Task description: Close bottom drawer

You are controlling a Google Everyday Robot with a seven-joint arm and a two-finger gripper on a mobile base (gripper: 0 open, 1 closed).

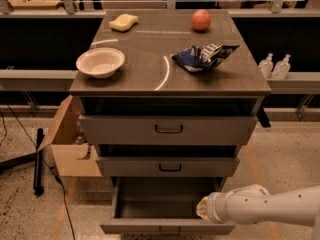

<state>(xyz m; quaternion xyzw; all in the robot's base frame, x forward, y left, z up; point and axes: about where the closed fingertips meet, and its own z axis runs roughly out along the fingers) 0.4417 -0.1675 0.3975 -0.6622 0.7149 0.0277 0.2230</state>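
Observation:
The bottom drawer [167, 228] is the lowest of three grey cabinet drawers. It is pulled out, showing its shallow empty tray, with a small dark handle at the centre of the narrow front panel. My white arm reaches in from the lower right. The gripper [202, 208] is at its tip, over the right part of the open tray, just behind the front panel. The middle drawer [169, 167] and top drawer [168, 129] are pushed in.
On the cabinet top [150, 81] sit a white bowl [100, 62], a yellow sponge [123, 22], a red apple [201, 20] and a blue chip bag [202, 57]. An open cardboard box [70, 144] stands left of the cabinet. A cable and black pole [38, 160] lie on the floor at left.

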